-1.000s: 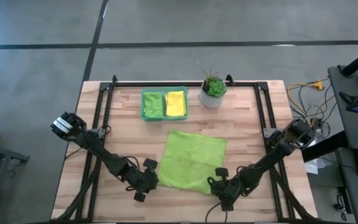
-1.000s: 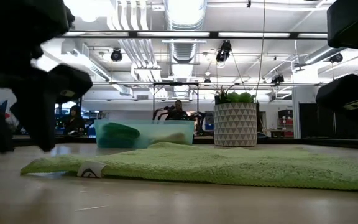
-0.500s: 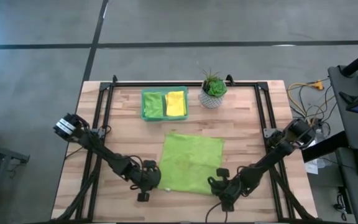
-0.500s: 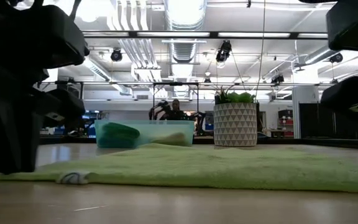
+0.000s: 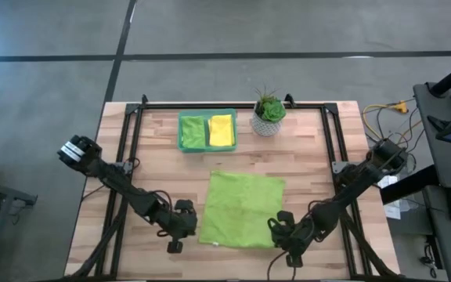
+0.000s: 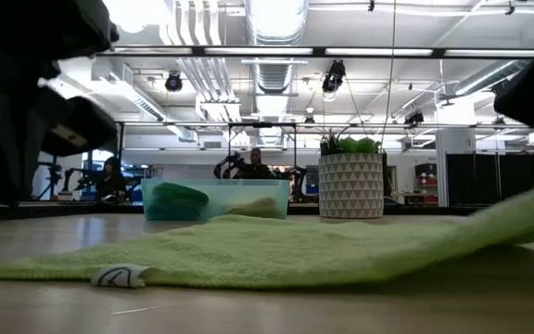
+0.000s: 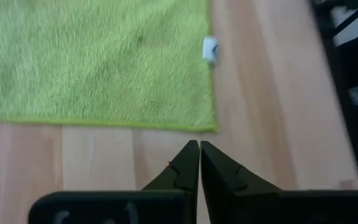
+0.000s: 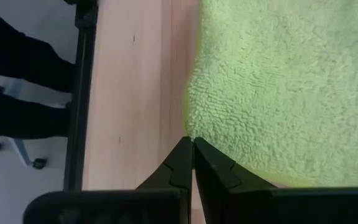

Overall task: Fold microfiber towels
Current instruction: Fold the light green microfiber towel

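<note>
1. Lime green microfiber towel [image 5: 241, 207] is lying spread open on the near middle of the wooden table [image 5: 312, 164], between my two grippers. It is looking soft, light and limp, so I am expecting it to sag and drag rather than hold any shape. The corners and hemmed edges are looking like the best places to pinch it.
2. I am seeing the left gripper [image 5: 185, 227] sitting low just beside the towel's near-left corner. It is clenched with nothing in it. The left wrist view is showing the pressed-together fingertips over bare wood, just short of the green hem, so I am judging this pinch to have missed.
3. I am seeing the right gripper [image 5: 282, 229] at the near-right corner, clamped on the towel's edge.
4. The right wrist view is showing the fabric bunching where the tips are meeting, which the high view is hiding.
5. The low view is adding that the towel's right side is rising off the table while the left side, with its small white label [image 6: 119, 275], is lying flat.
6. The high view is showing the green tray [image 5: 180, 131] at the far edge. It is holding a folded lime green cloth [image 5: 193, 131] and a yellow cloth [image 5: 221, 130], and the potted plant [image 5: 268, 113] is sitting beside it.
</note>
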`<state>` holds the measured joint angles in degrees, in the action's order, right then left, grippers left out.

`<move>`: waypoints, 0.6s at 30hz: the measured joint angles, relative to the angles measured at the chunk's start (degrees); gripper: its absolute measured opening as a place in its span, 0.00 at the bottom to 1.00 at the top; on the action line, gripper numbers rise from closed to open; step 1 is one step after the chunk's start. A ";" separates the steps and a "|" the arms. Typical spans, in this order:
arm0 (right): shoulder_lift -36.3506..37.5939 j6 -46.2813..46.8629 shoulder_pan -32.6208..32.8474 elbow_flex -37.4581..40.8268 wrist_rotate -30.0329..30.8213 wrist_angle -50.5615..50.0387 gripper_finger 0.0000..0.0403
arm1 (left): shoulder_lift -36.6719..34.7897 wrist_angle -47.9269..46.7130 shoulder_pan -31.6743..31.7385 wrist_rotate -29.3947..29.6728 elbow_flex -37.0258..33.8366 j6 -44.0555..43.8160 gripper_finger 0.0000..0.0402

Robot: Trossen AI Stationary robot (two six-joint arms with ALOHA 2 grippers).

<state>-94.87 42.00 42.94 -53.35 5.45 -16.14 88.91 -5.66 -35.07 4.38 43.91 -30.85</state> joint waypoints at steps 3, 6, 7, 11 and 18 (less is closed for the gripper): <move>0.61 0.02 0.02 0.01 0.09 -0.18 0.02 | -0.79 0.69 0.00 0.42 0.24 0.15 0.00; 0.25 0.08 0.03 0.13 0.14 -0.15 0.02 | 0.02 2.02 0.04 -0.04 -0.05 1.69 0.00; 0.07 0.25 -0.02 0.12 0.14 -0.04 0.02 | 0.44 3.25 0.17 -0.89 -0.19 2.49 0.00; -0.02 0.55 -0.11 0.29 0.34 0.02 0.02 | 2.74 9.14 0.98 -4.82 -0.39 3.13 0.06; 0.00 1.55 -0.09 0.45 0.36 0.00 0.02 | 6.50 14.60 1.21 -6.95 -0.54 2.70 0.38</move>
<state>-94.87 43.55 42.85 -52.90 5.81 -16.14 95.41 8.94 -33.86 -2.57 43.38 -28.14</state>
